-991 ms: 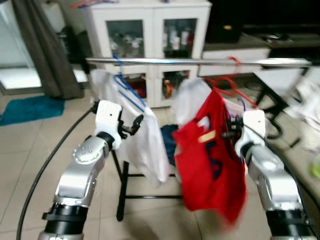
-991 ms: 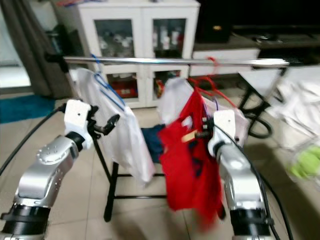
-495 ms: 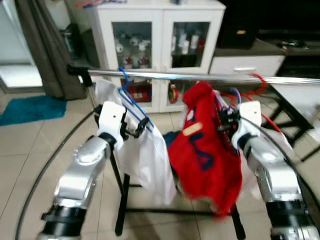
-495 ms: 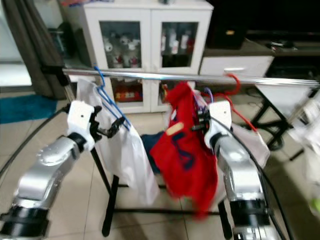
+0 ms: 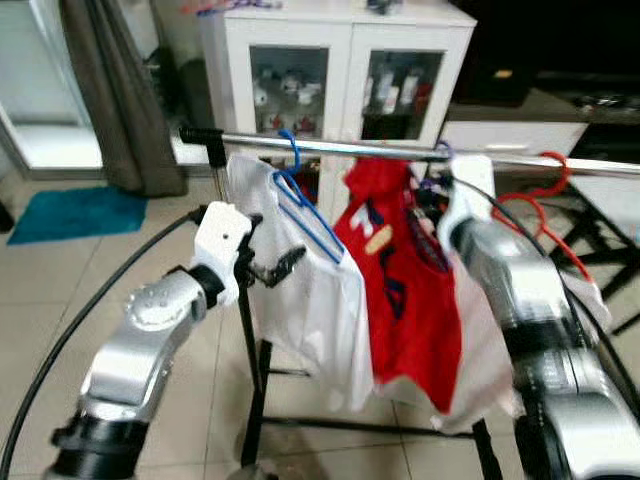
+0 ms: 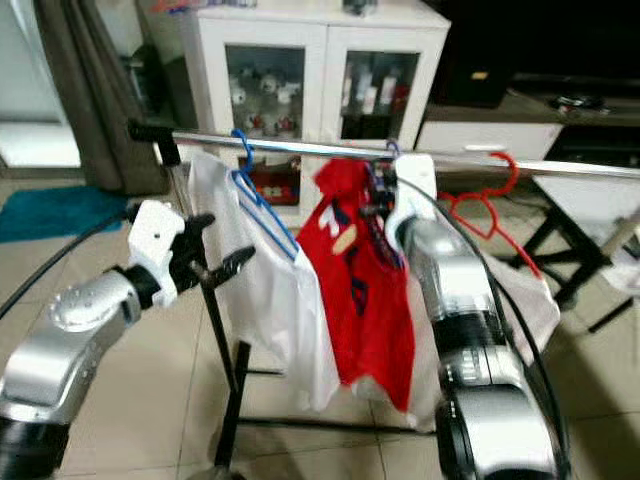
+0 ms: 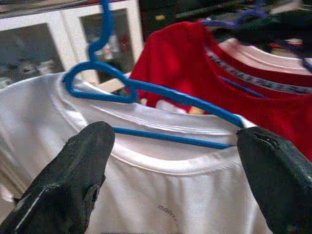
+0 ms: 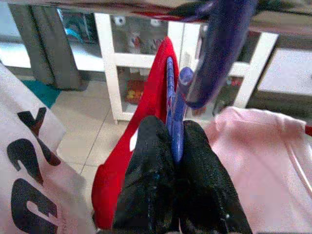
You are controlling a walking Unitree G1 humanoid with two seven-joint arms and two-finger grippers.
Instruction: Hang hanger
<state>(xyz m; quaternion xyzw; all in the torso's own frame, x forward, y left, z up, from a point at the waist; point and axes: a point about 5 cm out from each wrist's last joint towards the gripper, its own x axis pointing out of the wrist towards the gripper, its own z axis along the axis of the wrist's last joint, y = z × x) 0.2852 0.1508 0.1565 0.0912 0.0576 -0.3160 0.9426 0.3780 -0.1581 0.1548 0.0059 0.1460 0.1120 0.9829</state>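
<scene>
A silver rail point(image 5: 380, 150) runs across in front of me. My right gripper point(image 8: 173, 141) is shut on a purple hanger point(image 8: 178, 97) that carries a red shirt point(image 5: 400, 270). The hanger's hook point(image 8: 219, 44) is up at the rail; I cannot tell if it rests on it. To the left, a white shirt point(image 5: 315, 295) hangs on a blue hanger point(image 7: 146, 90). My left gripper point(image 5: 268, 250) stands open just in front of it, holding nothing. A red hanger point(image 5: 545, 200) with a pale pink garment point(image 8: 258, 151) hangs to the right.
A white cabinet point(image 5: 340, 70) with glass doors stands behind the rack. A dark curtain point(image 5: 110, 90) and a teal mat point(image 5: 70, 212) lie to the left. The rack's black leg point(image 5: 255, 400) and a black cable point(image 5: 90, 310) are near my left arm.
My right gripper has moved the red shirt on its hanger only a little. The camera has moved closer. My left gripper stays open by the white shirt.
</scene>
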